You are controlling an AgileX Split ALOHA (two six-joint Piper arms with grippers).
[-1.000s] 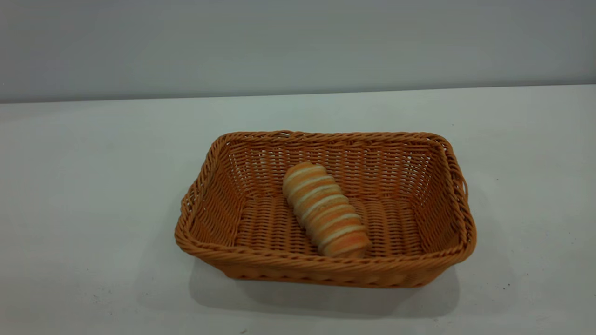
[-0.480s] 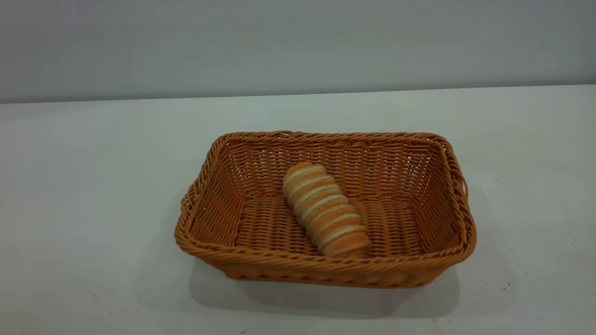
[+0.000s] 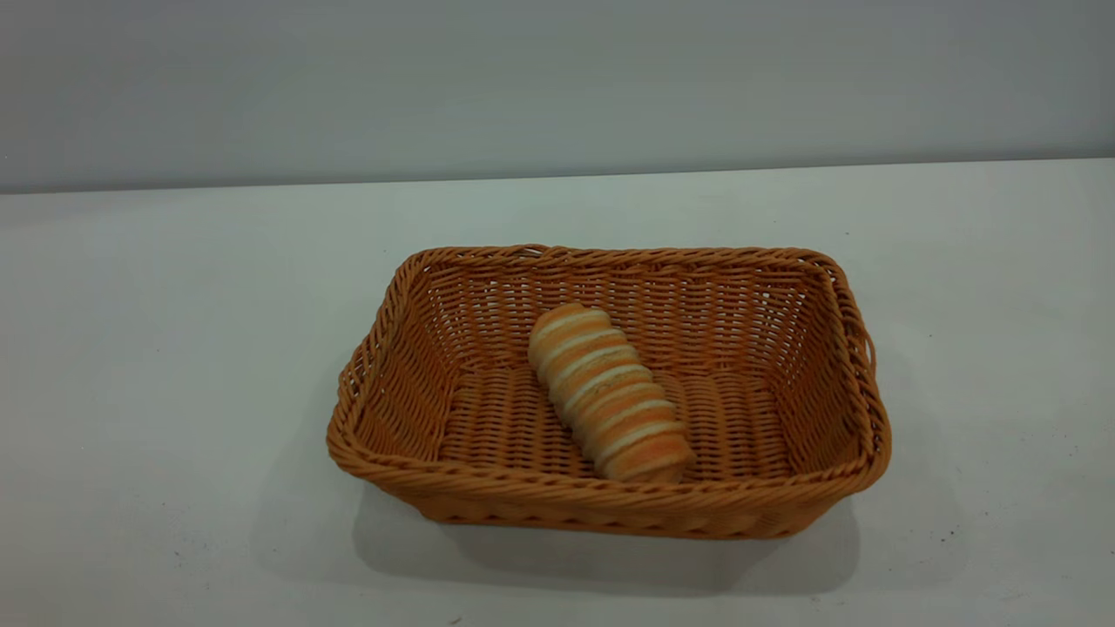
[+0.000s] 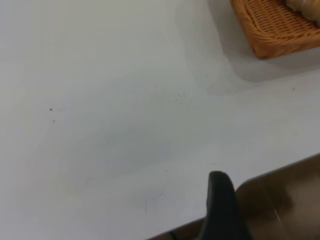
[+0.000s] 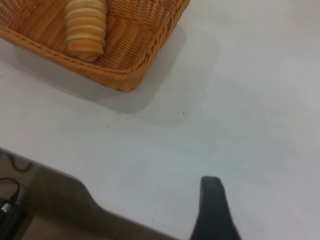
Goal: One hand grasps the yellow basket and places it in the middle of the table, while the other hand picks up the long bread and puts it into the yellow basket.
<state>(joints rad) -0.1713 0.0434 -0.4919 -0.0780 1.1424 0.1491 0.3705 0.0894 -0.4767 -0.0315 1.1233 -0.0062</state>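
The long bread [image 3: 608, 394], a small oblong loaf with golden-orange crust and pale cream stripes, lay on the floor of the yellow basket [image 3: 610, 509], a large rectangular orange-tan wicker basket with sloping open-weave sides and a braided rim. Loaf ran diagonally, 1 end near the back wall, the other close to the front rim. Basket stood near the middle of the table [image 3: 157, 366], a wide plain white matte top with a few dark specks, and cast a soft shadow at its front. Neither arm appeared in the exterior view. Left gripper [image 4: 220, 207]: only 1 dark finger showed near the table's edge, well apart from the basket corner; cannot tell whether open or closed. Right gripper [image 5: 214, 207]: likewise 1 dark finger visible, well apart from the basket, state cannot be told.
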